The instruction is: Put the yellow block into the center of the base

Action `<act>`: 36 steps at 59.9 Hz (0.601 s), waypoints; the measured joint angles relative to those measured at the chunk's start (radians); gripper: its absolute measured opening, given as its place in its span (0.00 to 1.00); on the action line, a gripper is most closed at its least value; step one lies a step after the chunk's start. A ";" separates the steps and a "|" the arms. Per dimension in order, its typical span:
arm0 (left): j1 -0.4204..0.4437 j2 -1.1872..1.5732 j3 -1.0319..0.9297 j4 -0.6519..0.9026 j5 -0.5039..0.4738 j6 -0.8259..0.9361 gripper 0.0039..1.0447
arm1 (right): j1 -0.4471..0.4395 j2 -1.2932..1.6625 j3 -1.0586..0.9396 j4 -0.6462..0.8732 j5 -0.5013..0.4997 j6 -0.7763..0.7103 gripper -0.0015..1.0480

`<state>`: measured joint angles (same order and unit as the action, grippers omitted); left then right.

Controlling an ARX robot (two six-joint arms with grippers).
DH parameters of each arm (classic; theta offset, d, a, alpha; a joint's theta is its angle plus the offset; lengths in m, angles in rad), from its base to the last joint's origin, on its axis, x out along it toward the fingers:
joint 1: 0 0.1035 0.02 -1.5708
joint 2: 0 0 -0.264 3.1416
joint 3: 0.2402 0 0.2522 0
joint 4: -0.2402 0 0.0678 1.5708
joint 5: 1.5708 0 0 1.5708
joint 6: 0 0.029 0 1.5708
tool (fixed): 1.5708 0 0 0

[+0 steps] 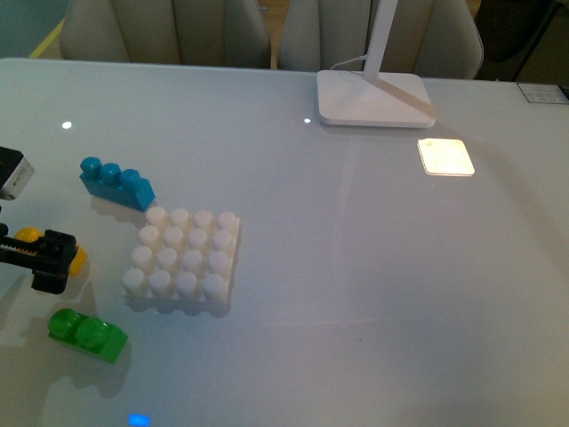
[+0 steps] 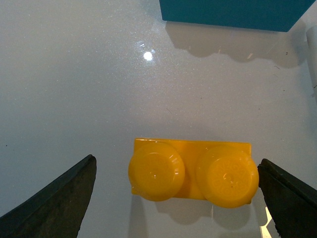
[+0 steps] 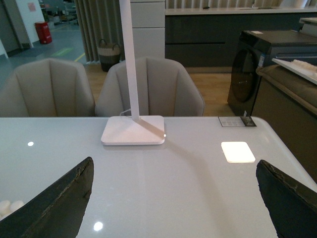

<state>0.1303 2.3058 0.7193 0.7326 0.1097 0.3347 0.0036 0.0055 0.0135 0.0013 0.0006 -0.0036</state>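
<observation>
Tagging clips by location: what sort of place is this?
Probably a home-style demo room or showroom: padded beige chairs at a glossy white table, a white desk lamp, and a dark front-loading washer-like appliance behind.

1. A blue three-stud brick (image 1: 116,182) lies on the glossy white table (image 1: 373,267).
2. A green two-stud brick (image 1: 87,334) sits nearer the front edge.
3. A white lamp foot (image 1: 375,97) stands before beige chairs (image 1: 169,31), with a glowing square patch (image 1: 445,157) nearby.

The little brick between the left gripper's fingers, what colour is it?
Orange-yellow. The yellow block shows best in the left wrist view.
</observation>
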 joint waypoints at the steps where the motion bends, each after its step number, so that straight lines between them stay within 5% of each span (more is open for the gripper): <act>1: 0.000 0.002 0.002 0.000 0.000 0.001 0.93 | 0.000 0.000 0.000 0.000 0.000 0.000 0.92; 36: 0.003 0.039 0.052 -0.029 -0.005 0.005 0.88 | 0.000 0.000 0.000 0.000 0.000 0.000 0.92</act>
<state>0.1329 2.3451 0.7712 0.7040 0.1051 0.3401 0.0036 0.0055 0.0135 0.0013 0.0006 -0.0036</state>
